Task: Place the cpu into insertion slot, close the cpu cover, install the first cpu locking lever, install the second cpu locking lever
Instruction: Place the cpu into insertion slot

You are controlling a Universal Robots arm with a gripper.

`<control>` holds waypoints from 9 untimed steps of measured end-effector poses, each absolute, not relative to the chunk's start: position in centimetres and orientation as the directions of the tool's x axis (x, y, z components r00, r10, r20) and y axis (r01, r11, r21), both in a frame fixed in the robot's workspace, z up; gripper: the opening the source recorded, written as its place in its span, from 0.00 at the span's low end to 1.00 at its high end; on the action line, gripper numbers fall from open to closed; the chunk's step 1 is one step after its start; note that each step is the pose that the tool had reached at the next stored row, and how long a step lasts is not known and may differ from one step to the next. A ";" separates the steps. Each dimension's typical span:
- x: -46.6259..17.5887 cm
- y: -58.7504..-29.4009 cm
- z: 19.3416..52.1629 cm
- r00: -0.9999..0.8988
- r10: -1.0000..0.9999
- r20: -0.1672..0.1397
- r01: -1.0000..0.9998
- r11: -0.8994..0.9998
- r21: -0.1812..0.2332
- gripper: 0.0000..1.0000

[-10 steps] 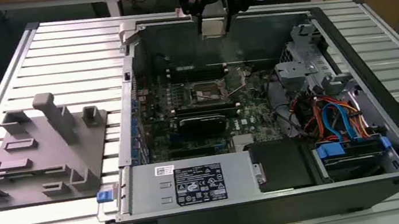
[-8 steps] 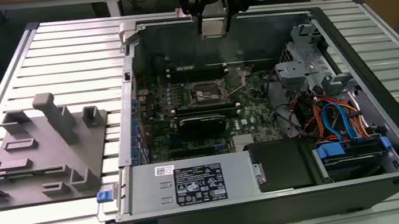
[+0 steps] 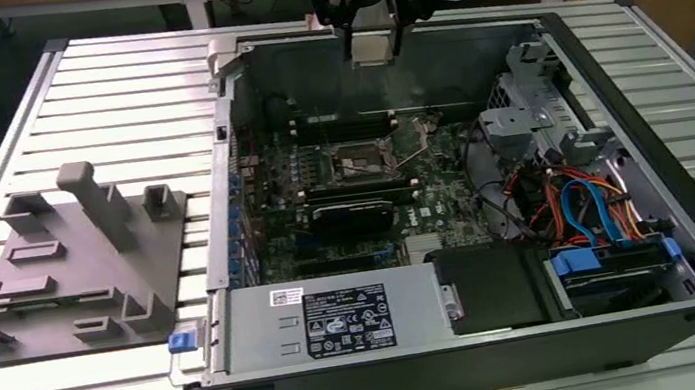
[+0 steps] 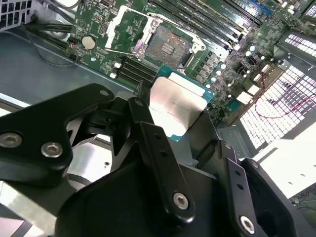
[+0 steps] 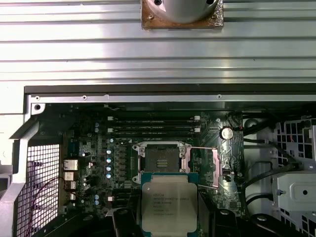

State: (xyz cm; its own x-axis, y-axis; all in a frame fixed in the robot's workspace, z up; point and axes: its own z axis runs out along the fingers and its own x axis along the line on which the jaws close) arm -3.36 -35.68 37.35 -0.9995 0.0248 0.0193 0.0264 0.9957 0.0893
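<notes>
While the black fingers press on two opposite edges of the cpu, the gripper is clenched on the chip, whose dull silver lid faces the second wrist camera. In the exterior view the gripper hangs above the rear wall of the open computer case, with the cpu well clear of the motherboard.

Below it, the insertion slot lies bare, its dark contact field exposed inside the silvery frame. In the first wrist view the cpu sits near the socket's edge but apart from it, in the air. The cpu cover stands swung open at one side of the socket. Long memory slots run along the socket's other side.

Outside the case, a grey fixture block rests on the slatted table at the exterior view's left.
</notes>
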 end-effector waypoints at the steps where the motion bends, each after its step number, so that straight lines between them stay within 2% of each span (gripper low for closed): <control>1: -3.4 -35.7 37.4 -0.999 0.025 0.019 0.027 0.996 0.089 0.54; 9: -3.4 -35.7 37.2 -0.995 0.099 0.019 0.101 0.991 0.089 0.54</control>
